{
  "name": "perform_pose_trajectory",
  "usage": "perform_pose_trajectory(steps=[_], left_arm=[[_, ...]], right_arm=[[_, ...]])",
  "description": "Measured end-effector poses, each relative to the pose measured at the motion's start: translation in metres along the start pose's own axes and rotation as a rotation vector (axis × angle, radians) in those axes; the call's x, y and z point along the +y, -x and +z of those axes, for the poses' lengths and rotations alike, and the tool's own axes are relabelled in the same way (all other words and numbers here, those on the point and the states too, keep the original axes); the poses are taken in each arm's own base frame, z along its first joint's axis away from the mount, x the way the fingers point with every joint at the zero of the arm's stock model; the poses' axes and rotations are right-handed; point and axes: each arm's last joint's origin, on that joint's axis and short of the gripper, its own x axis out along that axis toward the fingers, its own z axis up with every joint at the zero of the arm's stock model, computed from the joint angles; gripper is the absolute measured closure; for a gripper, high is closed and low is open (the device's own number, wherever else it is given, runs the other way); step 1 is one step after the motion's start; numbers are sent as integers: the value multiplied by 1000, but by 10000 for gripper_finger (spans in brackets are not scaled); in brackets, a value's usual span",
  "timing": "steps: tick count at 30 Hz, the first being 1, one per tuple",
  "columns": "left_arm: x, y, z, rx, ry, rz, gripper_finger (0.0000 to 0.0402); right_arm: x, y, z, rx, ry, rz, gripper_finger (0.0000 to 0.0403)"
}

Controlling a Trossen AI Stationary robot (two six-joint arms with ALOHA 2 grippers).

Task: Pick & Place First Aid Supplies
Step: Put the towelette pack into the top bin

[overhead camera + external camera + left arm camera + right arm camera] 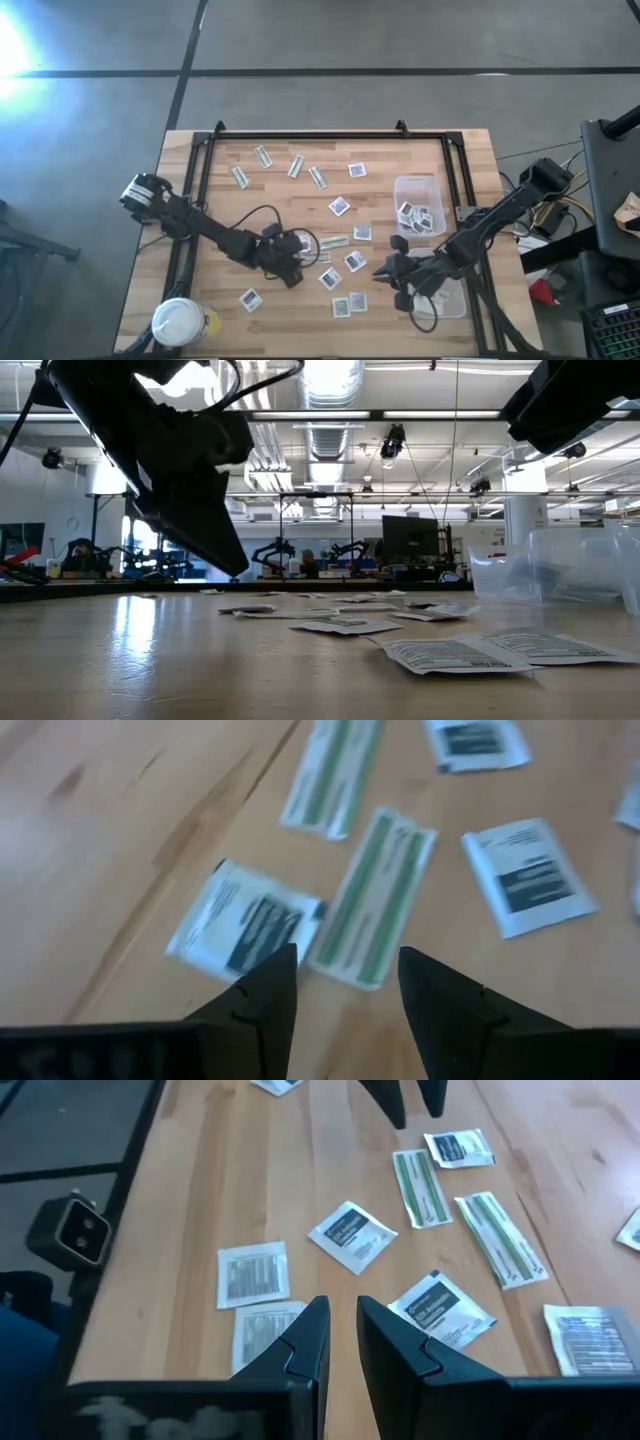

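My left gripper hovered low over the middle of the table, its fingers spread apart with nothing between them. Just ahead of it lay a square white packet and a green-and-white strip side by side, touching at one edge, with a second strip and two more white squares farther on. My right gripper hung near the table's front right, fingers close together with a narrow gap, pinching nothing.

From above I counted nine square white packets loose on the wood: two toward the back half, the rest scattered between my two grippers and along the front. I counted six strips: four in a row near the back rail, two by my left gripper. Two clear tubs stood on the right side, the back one with several squares inside; I could not count those exactly. One white-lidded jar sat at the front left corner.
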Motion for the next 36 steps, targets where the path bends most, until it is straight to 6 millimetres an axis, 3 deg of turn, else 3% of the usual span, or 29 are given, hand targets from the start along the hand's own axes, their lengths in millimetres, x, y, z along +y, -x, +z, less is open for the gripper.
perform_pose_trajectory(steps=[6,11,17,26,36], left_arm=[[-15,4,4,-94,-152,-97,236],[-24,8,12,-214,-209,-143,236],[-28,15,39,-460,-178,-47,236],[-23,40,80,-568,-206,-56,236],[-13,40,72,-483,-202,-11,237]], right_arm=[[-7,-5,2,8,70,-30,347],[-19,-10,9,14,68,-57,320],[-39,-19,18,61,-201,-31,289],[-63,-26,27,146,-450,37,273],[-67,-26,33,144,-463,26,282]])
